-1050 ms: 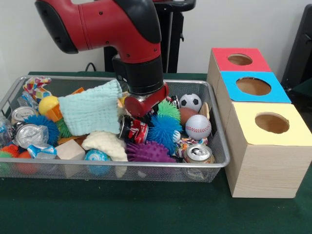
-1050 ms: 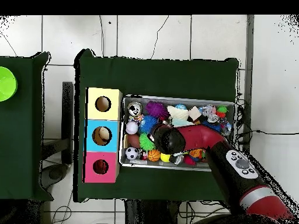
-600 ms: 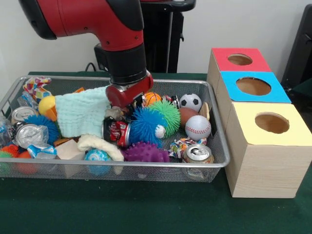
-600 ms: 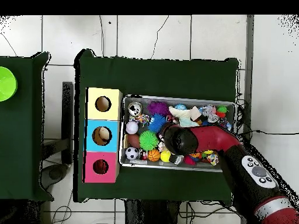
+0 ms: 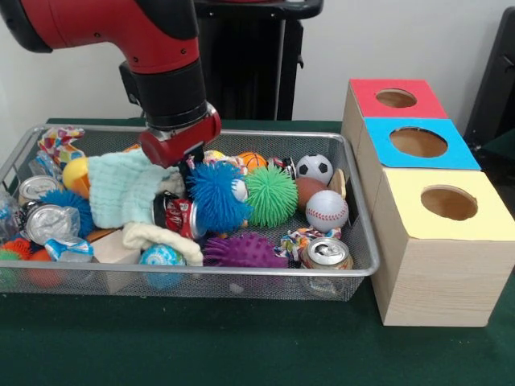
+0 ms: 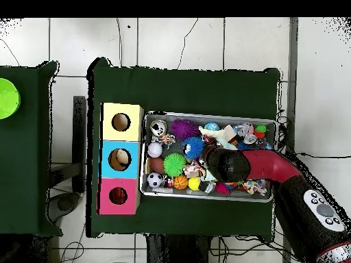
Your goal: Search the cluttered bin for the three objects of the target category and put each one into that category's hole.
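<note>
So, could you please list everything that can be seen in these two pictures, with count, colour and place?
wire bin: one, silver, on the green table
boxes: three, red, blue, yellow tops, each with a hole, beside the bin
spiky balls: green, blue, purple, bin middle
sport balls: baseball, soccer ball, basketball, bin's box-side end
cans: several, silver and red, in the bin
cloth: one, pale green, under the arm
wooden block: one, front wall of the bin
green disc: one, on a second table
gripper: red, low over the cloth; its state is hidden

Red arm (image 6: 274,166) over cluttered bin (image 6: 209,198) (three-holed box (image 6: 121,158) alongside).
</note>
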